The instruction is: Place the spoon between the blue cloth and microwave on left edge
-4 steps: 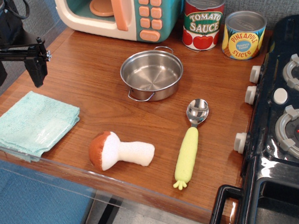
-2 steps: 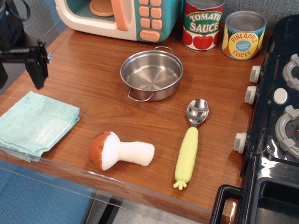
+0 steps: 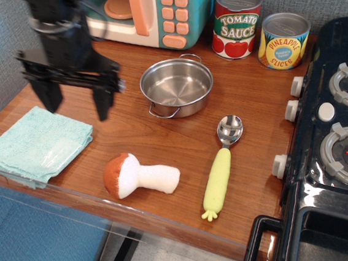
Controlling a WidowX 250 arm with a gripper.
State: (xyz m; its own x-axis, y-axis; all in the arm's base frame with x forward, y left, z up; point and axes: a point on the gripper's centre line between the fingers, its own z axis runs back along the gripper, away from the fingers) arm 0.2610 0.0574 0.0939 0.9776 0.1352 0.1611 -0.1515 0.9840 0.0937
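- Overhead, the gripper is hanging with its two black fingers spread wide, holding nothing, above the bare wood between the blue cloth and the pot.
- Meanwhile the spoon is lying flat on the table, near the front edge, silver bowl pointing toward the pot, yellow-green handle pointing forward.
- A plush mushroom is resting just left of the spoon.
- Behind the pot, the microwave is standing with its door closed.
- Two cans are standing beside it, one reading "TOMATO SAUCE", the other "PINEAPPLE SLICES".
- A black stove is sitting at the right.
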